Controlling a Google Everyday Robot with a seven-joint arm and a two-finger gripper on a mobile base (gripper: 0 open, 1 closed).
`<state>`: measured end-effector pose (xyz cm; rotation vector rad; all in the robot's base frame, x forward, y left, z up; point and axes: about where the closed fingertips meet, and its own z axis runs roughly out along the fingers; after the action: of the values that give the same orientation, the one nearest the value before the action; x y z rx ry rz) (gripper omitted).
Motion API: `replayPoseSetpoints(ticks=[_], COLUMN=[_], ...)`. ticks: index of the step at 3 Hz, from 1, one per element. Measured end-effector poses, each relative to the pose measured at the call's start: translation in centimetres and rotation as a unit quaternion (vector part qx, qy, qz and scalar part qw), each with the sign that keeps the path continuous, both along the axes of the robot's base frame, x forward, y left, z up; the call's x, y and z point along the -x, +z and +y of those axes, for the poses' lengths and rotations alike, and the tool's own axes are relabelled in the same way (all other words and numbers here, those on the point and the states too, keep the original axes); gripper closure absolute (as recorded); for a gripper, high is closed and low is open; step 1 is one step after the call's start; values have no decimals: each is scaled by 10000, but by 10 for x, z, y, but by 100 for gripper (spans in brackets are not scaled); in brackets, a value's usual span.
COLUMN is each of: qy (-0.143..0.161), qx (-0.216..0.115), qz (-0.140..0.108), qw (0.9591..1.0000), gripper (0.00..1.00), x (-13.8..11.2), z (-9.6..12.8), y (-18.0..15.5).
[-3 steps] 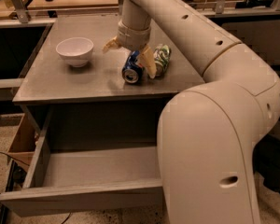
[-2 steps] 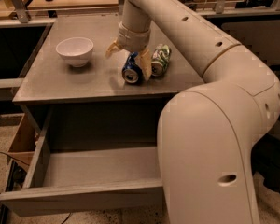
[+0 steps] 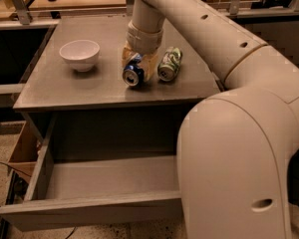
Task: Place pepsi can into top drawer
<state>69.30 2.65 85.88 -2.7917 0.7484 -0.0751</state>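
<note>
The pepsi can (image 3: 133,73), blue with a silver end facing me, lies on its side on the grey cabinet top (image 3: 60,93). My gripper (image 3: 137,63) comes down on it from above, and its tan fingers (image 3: 150,66) press against both sides of the can. The can still rests on the cabinet top. The top drawer (image 3: 89,210) is pulled wide open below the cabinet front, and its grey inside holds nothing.
A green-and-silver can (image 3: 168,63) lies on its side just right of the gripper. A white bowl (image 3: 79,54) stands at the left of the cabinet top. My arm's large white body (image 3: 239,158) covers the right of the drawer. A cardboard box (image 3: 25,148) sits lower left.
The gripper's fingers have drawn in from a spread stance to close against the pepsi can. The can has shifted slightly. The green can and bowl have not moved.
</note>
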Motion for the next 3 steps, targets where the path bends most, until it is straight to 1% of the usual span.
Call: replayPoseSetpoints(ticks=[1, 2, 3], qy=[-19, 67, 203], qx=[37, 94, 168], qz=[-198, -359, -405], qw=[9998, 9993, 9988], gripper=[88, 100, 100], x=[19, 52, 90], z=[-4, -5, -6], y=[22, 48, 64])
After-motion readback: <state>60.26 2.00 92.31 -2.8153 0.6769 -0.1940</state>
